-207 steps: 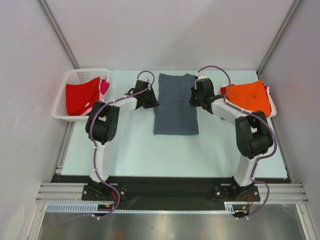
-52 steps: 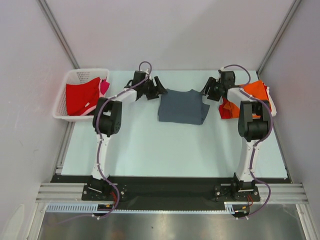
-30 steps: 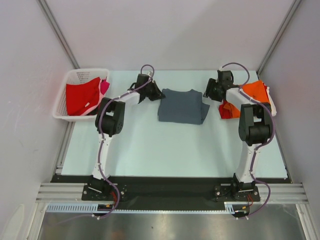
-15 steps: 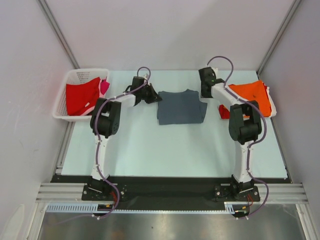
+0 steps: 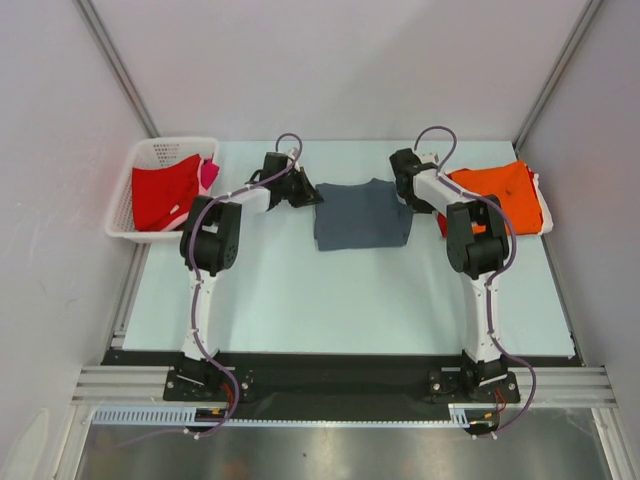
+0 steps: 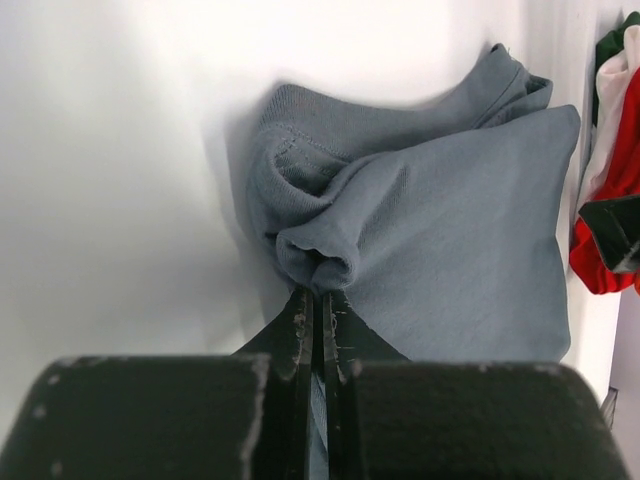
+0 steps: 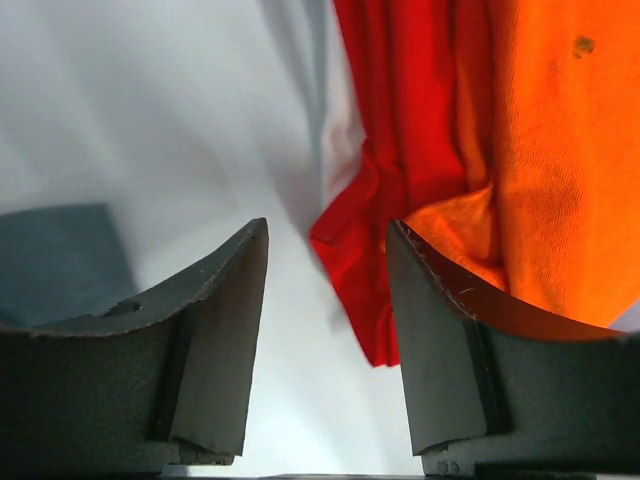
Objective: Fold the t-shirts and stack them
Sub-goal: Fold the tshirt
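Note:
A dark slate-grey t-shirt (image 5: pixel 362 213) lies folded at the middle back of the table. My left gripper (image 5: pixel 306 194) is at its left edge, shut on a bunched fold of the grey t-shirt (image 6: pixel 430 230), with the cloth puckered at my left gripper's (image 6: pixel 322 296) tips. My right gripper (image 5: pixel 409 196) hovers open by the shirt's right edge and holds nothing. Between and beyond my right gripper's (image 7: pixel 327 230) jaws I see bare table, a red t-shirt (image 7: pixel 400 120) and a bright orange t-shirt (image 7: pixel 560 150). The orange t-shirt (image 5: pixel 505 190) lies on the pile at the right.
A white lattice basket (image 5: pixel 128 215) stands at the back left, holding a red t-shirt (image 5: pixel 165 195) and a pink one (image 5: pixel 208 172). Grey walls close in on both sides and behind. A corner of the grey t-shirt (image 7: pixel 55 260) shows beside my right gripper's left finger.
The long grey shirt has been folded into a short rectangle. Over the last second my right gripper turned towards the orange pile by the grey shirt's right edge. The left stays shut.

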Robot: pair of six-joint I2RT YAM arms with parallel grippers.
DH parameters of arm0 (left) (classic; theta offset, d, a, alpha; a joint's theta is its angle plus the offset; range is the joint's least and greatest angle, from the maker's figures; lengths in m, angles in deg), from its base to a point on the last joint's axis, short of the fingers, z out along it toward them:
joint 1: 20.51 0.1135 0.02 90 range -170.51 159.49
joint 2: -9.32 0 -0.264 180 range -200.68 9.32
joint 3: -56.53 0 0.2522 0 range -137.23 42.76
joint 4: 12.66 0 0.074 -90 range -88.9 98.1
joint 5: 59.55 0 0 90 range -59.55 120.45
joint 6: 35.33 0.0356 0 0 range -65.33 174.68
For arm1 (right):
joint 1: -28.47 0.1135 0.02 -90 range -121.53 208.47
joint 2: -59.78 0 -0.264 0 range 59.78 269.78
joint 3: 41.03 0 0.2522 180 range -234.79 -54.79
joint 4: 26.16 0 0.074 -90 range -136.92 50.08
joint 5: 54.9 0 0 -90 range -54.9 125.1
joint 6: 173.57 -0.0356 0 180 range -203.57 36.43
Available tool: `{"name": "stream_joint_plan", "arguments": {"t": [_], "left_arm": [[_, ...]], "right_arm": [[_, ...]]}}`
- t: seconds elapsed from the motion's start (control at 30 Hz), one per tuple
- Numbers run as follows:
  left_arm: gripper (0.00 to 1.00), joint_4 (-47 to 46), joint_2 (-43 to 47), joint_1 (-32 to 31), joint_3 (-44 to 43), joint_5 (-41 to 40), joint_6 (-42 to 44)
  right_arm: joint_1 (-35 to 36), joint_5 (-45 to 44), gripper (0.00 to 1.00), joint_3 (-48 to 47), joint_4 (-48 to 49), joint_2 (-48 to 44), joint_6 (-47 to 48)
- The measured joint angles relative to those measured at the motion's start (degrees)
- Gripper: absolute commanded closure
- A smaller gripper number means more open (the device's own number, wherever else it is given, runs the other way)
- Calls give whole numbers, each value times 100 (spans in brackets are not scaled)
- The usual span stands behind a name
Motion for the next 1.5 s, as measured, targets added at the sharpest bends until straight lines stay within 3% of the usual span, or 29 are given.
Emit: {"name": "stream_joint_plan", "arguments": {"t": [0.07,0.27,0.73,0.83,0.93,1.17,1.37,1.47,1.5], "left_arm": [[100,31,0,2,-11,13,28],[100,98,0,4,-42,26,50],[100,520,-2,74,-365,85,50],[100,599,-2,101,-468,85,50],[100,632,-4,118,-483,85,52],[94,647,-70,131,-507,87,66],[67,680,-131,155,-555,131,37],[45,682,-138,192,-562,210,39],[42,686,-138,203,-562,216,39]], "right_arm": [[-37,-120,53,0,-42,96,0],[-111,-299,100,0,-151,363,-55],[321,-105,100,105,-92,254,-146],[337,-61,75,57,-129,254,-170],[341,160,63,-13,-122,245,-251],[208,896,45,22,7,-120,-315],[-289,2297,35,695,837,-984,-492],[-498,2756,34,796,1215,-1119,-522],[-538,2966,34,811,1351,-1119,-542]]}}
